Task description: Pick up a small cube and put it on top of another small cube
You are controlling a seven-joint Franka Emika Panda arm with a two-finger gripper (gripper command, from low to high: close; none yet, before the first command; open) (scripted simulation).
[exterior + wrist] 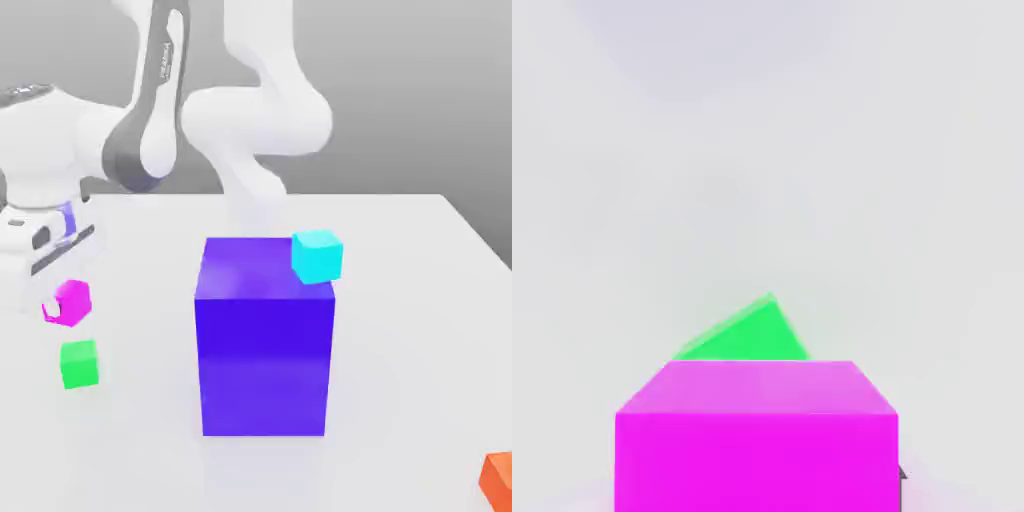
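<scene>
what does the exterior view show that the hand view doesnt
Exterior view alone: the large blue block, the small cyan cube at its top corner, an orange cube and the white robot arm. Hand view alone: the magenta cube's broad flat face from close up. Both: the small magenta cube in the gripper and the small green cube on the white table.
</scene>
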